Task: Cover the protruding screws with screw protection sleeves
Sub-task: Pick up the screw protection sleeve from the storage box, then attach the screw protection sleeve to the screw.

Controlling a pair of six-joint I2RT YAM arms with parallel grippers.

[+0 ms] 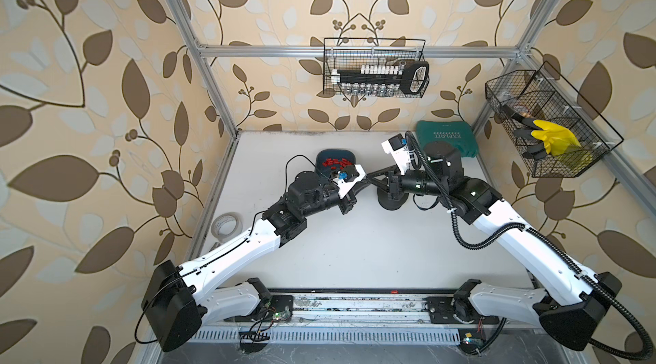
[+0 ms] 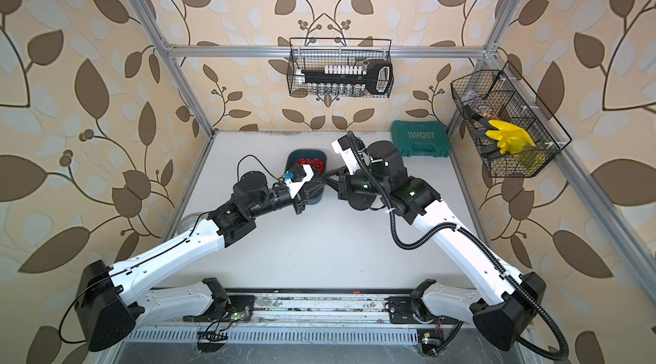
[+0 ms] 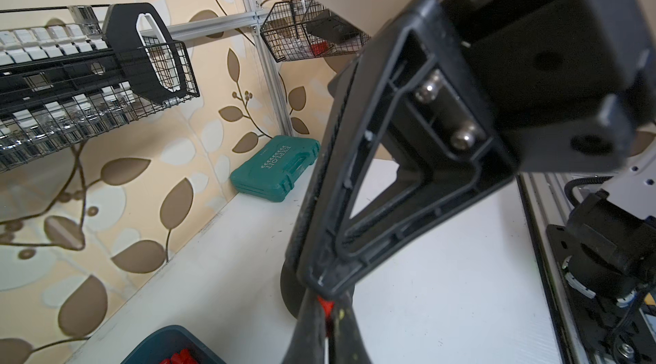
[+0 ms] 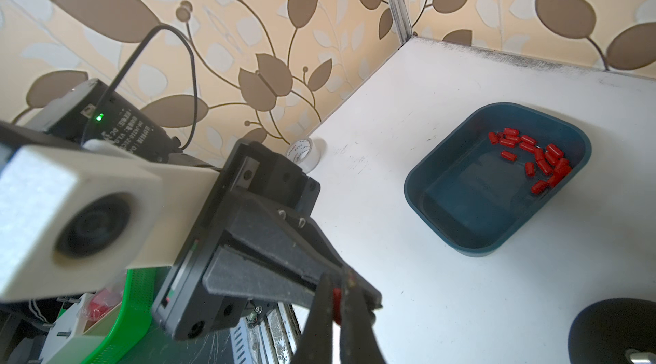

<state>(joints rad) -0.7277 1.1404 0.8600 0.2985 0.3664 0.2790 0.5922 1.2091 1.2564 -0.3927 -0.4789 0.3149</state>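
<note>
1. While both top views bury the fingertips where the arms meet, the wrist views show them. The left gripper point(image 3: 327, 321) and right gripper point(image 4: 337, 314) meet tip to tip, each pinched narrow on the same red sleeve point(image 4: 336, 299), which is held clear of the tabletop point(image 1: 355, 255).
2. Only the right wrist view shows a silver stub point(image 4: 635, 357) on the black dome base point(image 1: 390, 202); can't tell if it's a screw. In the top views the right wrist covers the base's top. The base sits mid-tabletop, toward the back.
3. Blue tray point(image 4: 497, 250), back-left of the base: loose red sleeves point(image 4: 532, 158) bunched at its back end.
4. Back basket point(image 1: 328, 71): socket set point(image 1: 376, 73). Right-side basket point(image 1: 504, 96): yellow glove point(image 1: 546, 135).
5. Green tool case point(image 1: 445, 138): back right corner, closed.
</note>
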